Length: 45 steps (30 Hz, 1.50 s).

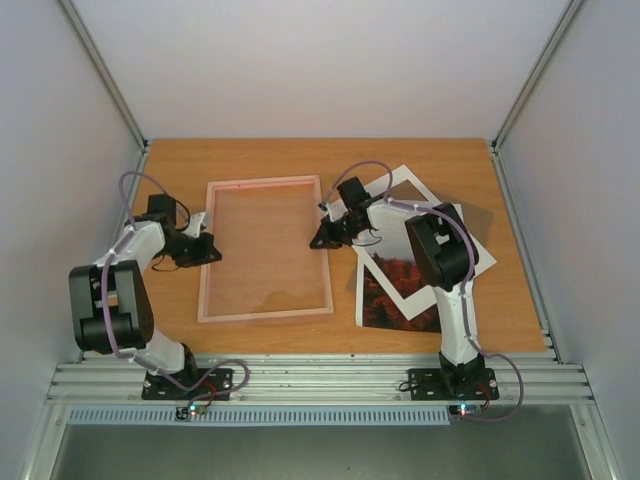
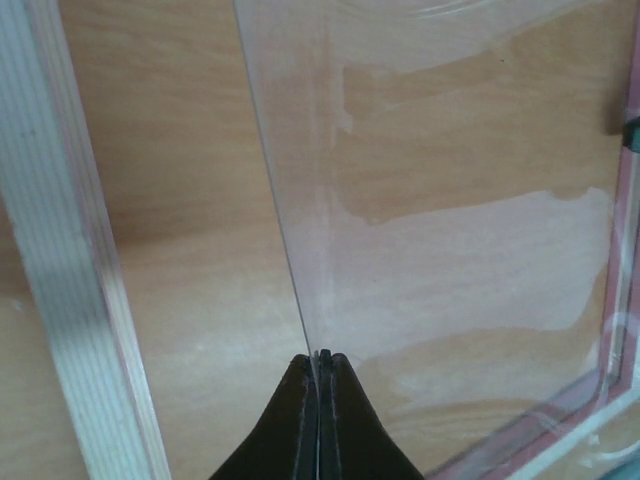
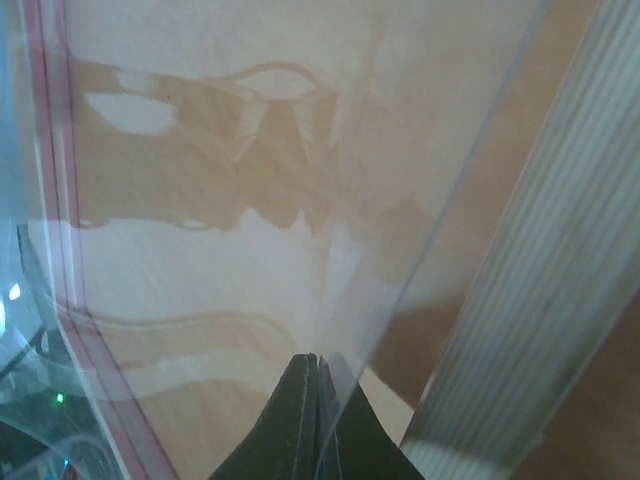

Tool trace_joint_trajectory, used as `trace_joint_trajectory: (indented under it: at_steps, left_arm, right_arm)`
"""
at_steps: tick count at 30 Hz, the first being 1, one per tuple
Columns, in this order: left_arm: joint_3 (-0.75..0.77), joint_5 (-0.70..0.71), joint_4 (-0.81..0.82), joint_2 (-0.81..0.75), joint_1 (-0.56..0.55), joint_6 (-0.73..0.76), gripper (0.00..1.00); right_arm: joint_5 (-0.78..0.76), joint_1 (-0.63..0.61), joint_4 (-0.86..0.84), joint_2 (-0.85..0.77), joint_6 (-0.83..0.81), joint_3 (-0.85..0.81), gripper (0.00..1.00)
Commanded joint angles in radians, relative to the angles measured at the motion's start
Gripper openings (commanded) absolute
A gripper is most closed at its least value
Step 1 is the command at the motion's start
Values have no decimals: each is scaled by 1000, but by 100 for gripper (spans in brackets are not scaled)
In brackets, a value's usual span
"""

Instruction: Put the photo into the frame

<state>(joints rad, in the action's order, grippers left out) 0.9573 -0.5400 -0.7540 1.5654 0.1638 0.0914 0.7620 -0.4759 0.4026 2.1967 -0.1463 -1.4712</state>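
Observation:
The frame (image 1: 262, 183), a thin pale pink border, lies flat at centre-left of the table. Its clear pane (image 1: 266, 250) sits over the frame opening. My left gripper (image 1: 208, 250) is at the frame's left side, shut on the pane's left edge (image 2: 290, 250); its tips (image 2: 320, 356) pinch that edge. My right gripper (image 1: 321, 239) is at the frame's right side, and its tips (image 3: 316, 359) are shut on the pane's right edge (image 3: 440, 200). The photo (image 1: 392, 293), red-orange and dark, lies to the right of the frame, its upper part showing through the opening of a white mat.
The white cardboard mat (image 1: 476, 247) lies tilted over the photo at the right, partly under my right arm. The frame's pale border shows in the left wrist view (image 2: 70, 300) and the right wrist view (image 3: 520, 300). Enclosure walls ring the table.

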Motion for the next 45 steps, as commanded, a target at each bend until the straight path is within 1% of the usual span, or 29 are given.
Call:
trace_joint_trajectory:
  at_steps: [1,5,9,13,15,19,21,23,26,27,28,30,31,32,33,34,36,39,41,45]
  left_arm:
    - [-46,-47,33,-96,-19,34,0]
    - [-48,-48,65,-128,-35,44,0]
    - [-35,-1,145,-120,-36,19,0]
    - [12,62,186,-43,-36,2,0]
    - [27,61,206,-3,-36,1,0]
    - [47,62,257,63,-36,-29,0]
    - [63,70,253,98,-35,-37,0]
    - [82,49,224,129,-35,-37,1]
    - [105,-25,168,134,-38,-32,1]
    - [110,-42,152,126,-41,-25,5]
    - [114,-48,139,116,-41,-18,18]
    - [121,-28,139,94,-42,2,49]
    - [123,5,154,82,-41,18,64]
    - [127,46,180,76,-40,24,77]
    - [137,70,216,75,-40,29,94]
    - [155,87,243,85,-40,41,99]
    - [241,136,265,136,-42,62,99]
    - [425,298,242,272,-43,77,99]
    - [542,364,220,369,-46,100,99]
    - [697,418,219,519,-66,144,99]
  right_arm:
    - [-21,16,31,-108,-54,117,1]
    - [34,19,-2,-215,-55,161,1]
    - [27,19,-28,-255,-74,121,1]
    - [-3,24,21,-160,-110,6,1]
    - [-6,29,42,-103,-114,-50,1]
    - [-19,34,33,-34,-113,-103,1]
    - [-24,34,59,-6,-120,-135,1]
    - [-20,36,89,-4,-127,-145,1]
    - [16,53,127,-71,-115,-136,1]
    - [30,64,135,-106,-109,-128,1]
    - [52,80,135,-144,-98,-120,1]
    - [106,122,127,-223,-66,-102,1]
    - [129,145,123,-271,-54,-95,1]
    - [157,164,119,-307,-46,-90,1]
    - [184,182,118,-338,-42,-89,1]
    - [202,196,124,-363,-42,-90,1]
    - [227,216,135,-409,-51,-94,1]
    - [241,235,162,-456,-81,-101,1]
    - [232,241,197,-475,-110,-106,1]
    - [204,244,225,-520,-152,-80,1]
